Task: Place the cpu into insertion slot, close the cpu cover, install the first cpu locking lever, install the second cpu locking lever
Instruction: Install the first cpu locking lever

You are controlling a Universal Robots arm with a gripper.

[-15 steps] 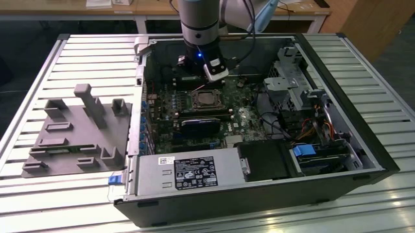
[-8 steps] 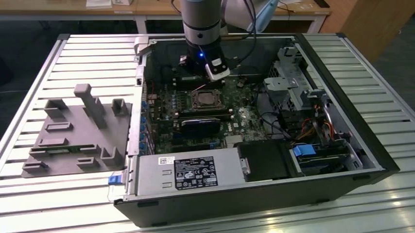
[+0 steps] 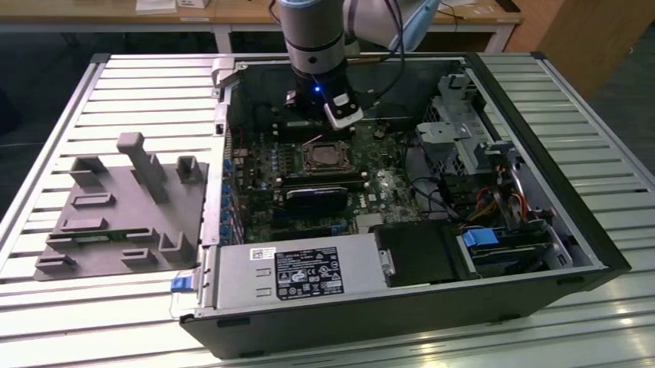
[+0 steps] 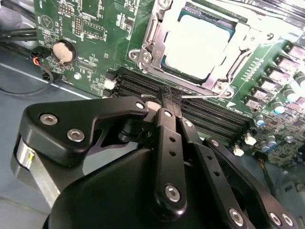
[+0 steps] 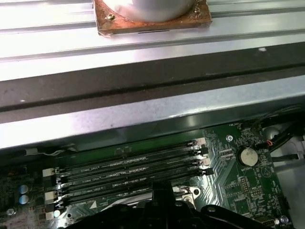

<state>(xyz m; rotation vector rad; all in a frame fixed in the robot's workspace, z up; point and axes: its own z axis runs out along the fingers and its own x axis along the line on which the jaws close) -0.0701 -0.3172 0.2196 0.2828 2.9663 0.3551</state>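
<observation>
Claw (image 4: pixel 170 100), black, clenched shut (tips over memory slots (image 4: pixel 214 117)), near cpu (image 4: pixel 198 45) seated under closed cpu cover (image 4: pixel 153 33)

Bright overhead light glares off the slatted metal worktop (image 3: pixel 61 107) around the computer case (image 3: pixel 578 230), whose inside lies in dim shadow, while in the second wrist view the chip (image 4: pixel 198 40) within it is bleached almost white.
</observation>
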